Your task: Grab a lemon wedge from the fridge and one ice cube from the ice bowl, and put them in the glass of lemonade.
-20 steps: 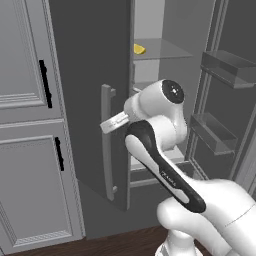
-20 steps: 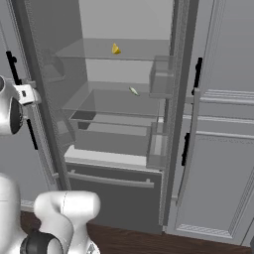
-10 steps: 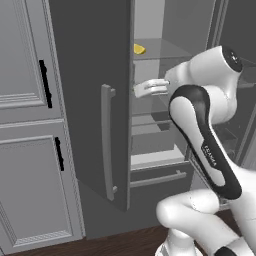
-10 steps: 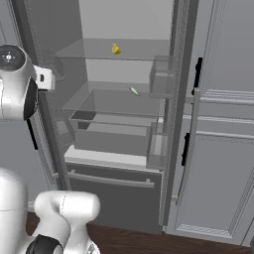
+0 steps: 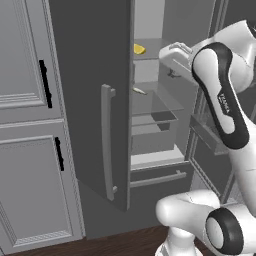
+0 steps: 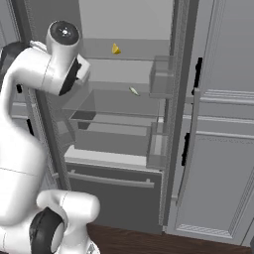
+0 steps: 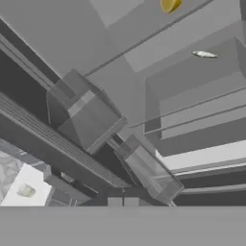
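Resting on glass shelving, curved yellow lemon wedge; pincer clenched, empty.

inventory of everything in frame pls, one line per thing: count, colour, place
fridge: 1, dark grey, centre, both doors open, silver handles, lower drawer shut
glass shelves: several, clear, inside the fridge
door bins: several, clear, on the inner sides of the open doors
lemon wedge: 1, bright yellow, upper shelf, toward the front
thin elongated item: 1, pale green-white, on the shelf below the lemon wedge
cabinets: light grey, panelled, black handles, on both sides of the fridge
floor: dark wood, along the bottom
arm: 1, white with dark joints, raised in front of the open fridge
gripper: 1, shut, empty, near the upper shelf
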{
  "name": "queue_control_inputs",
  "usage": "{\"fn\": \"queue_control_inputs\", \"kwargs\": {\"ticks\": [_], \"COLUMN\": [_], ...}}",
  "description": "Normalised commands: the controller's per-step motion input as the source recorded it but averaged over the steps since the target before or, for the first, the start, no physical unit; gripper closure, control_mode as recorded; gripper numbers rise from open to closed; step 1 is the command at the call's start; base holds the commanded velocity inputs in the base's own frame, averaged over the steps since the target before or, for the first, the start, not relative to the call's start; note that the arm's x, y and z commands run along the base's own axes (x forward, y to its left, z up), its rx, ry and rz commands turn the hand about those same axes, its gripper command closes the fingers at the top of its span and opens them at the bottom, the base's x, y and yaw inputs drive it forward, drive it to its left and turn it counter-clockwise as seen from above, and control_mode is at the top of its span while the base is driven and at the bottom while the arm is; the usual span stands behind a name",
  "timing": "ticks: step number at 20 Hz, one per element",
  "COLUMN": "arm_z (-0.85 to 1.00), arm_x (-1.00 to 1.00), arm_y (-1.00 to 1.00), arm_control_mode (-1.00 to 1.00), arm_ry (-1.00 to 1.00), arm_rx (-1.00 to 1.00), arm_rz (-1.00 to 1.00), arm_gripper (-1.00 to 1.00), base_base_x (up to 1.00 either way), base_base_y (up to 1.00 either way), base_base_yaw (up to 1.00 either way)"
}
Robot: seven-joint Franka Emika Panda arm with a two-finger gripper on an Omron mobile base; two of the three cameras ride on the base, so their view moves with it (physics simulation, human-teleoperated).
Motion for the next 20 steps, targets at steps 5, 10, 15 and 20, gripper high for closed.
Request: {"fn": "queue_control_inputs", "kwargs": {"ticks": [5,10,15,20], "arm_z": [-0.56,-0.09,0.13,0.0], "arm_x": [1.0,0.76,0.0,-0.03], "arm_y": [0.18,0.05,0.01,0.63], "arm_control_mode": [-1.0,-1.0,-1.0,-1.0], "arm_ry": [0.11,0.02,0.0,0.0], "arm_rx": [0.17,0.15,0.26,0.17], "arm_rz": [-0.04,0.02,0.06,0.11], "arm_gripper": [-1.0,-1.0,-1.0,-1.0], "base_base_x": [0.0,0.0,0.0,0.0], "base_base_y": [0.0,0.0,0.0,0.0], "base_base_yaw": [0.0,0.0,0.0,0.0]}}
